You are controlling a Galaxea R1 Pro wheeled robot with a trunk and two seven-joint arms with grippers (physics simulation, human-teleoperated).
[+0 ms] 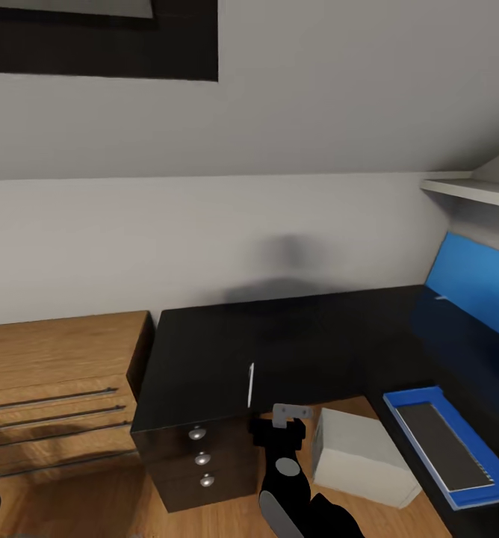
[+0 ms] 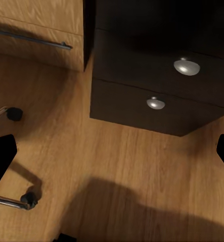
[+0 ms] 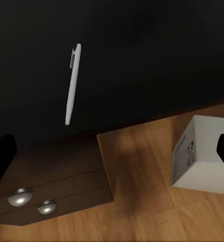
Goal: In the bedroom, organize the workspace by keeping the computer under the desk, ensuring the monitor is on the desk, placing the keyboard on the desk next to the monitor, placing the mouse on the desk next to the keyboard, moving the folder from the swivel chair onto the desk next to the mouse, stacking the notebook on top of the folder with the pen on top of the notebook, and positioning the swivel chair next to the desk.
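Note:
The black-topped desk point(image 1: 317, 329) stands against the wall, with its drawer unit point(image 1: 201, 456) at the near left corner. A slim white pen point(image 1: 251, 385) point(image 3: 72, 83) lies near the desk's front edge. My right gripper point(image 1: 279, 427) point(image 3: 112, 156) hovers just in front of that edge, short of the pen, open and holding nothing. The light grey computer point(image 1: 361, 456) point(image 3: 202, 154) sits on the floor under the desk. On the right wing, what looks like the notebook point(image 1: 444, 444) lies on a bright blue flat rectangle point(image 1: 410, 400). My left gripper point(image 2: 112, 156) is open above the floor by the drawers point(image 2: 157, 85).
A light wooden dresser point(image 1: 55, 388) point(image 2: 36, 25) with bar handles stands left of the desk. Two black castors point(image 2: 28, 199) on chrome legs, probably the swivel chair's base, rest on the wood floor point(image 2: 117, 166). A blue panel point(image 1: 473, 284) and a white shelf point(image 1: 473, 190) are at the far right.

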